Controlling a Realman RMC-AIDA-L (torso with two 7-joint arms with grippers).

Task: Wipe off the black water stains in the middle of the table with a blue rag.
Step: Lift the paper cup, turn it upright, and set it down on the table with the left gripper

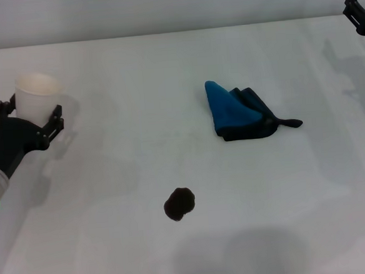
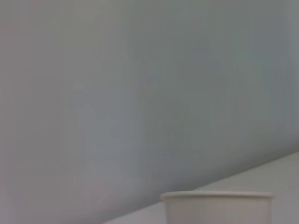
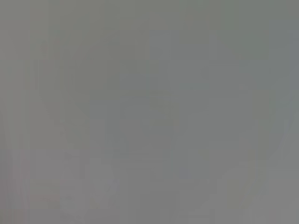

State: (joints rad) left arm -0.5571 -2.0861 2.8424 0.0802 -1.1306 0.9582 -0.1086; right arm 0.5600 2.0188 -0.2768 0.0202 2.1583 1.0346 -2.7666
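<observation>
Blue rag [image 1: 240, 113] is seen mid-table [image 1: 165, 63], at about 8 o'clock from the nearer right gripper [image 1: 360, 13], whose jaws are open, stain [image 1: 179, 203] lying at 7 o'clock from the rag, while the left gripper [image 1: 23, 120] is clamped round a cup [image 1: 37, 95].

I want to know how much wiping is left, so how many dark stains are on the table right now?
1. The black water stain sits on the table, near the front middle, apart from the blue rag lying farther back and to the right. No other stain shows.
</observation>
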